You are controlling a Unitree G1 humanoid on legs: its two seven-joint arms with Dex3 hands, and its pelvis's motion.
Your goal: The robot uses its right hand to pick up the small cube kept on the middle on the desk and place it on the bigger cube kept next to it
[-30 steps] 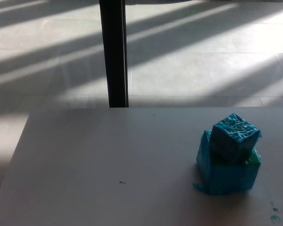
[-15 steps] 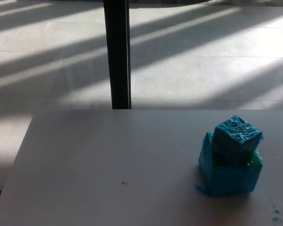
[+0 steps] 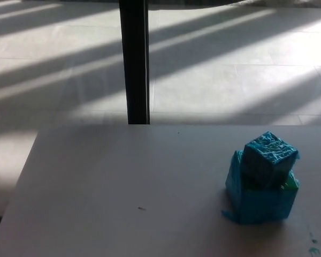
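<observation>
Nothing on the desk has moved since the earlier frames: the two cubes keep the same stacked arrangement, and only the whole picture has drifted slightly, which is the head camera shifting and not the things themselves.

The small cube is bright blue with a rough, crinkled surface, as if wrapped in wrinkled tape or film. It sits on top of the bigger cube, turned somewhat so that one corner points toward the camera, and it looks a little tilted rather than squarely aligned with the block beneath. The bigger cube is the same blue on its visible front and left faces, with a patch of green showing at its upper right edge just beside the small cube. A ragged bit of blue wrapping sticks out at its lower left corner where it meets the desk. The stack stands toward the right side of the pale desk, nearer the front edge than the back.

Neither robot hand shows in the head view, so whether their fingers are spread or closed cannot be seen, and no position of the cube relative to a hand can be given; the small cube rests on the bigger one with nothing gripping it.

A small dark speck lies on the desk well to the left of the stack, and a few green marks sit near the desk's front right corner. Behind the desk, a dark vertical post rises before a sunlit tiled floor striped with shadow.
</observation>
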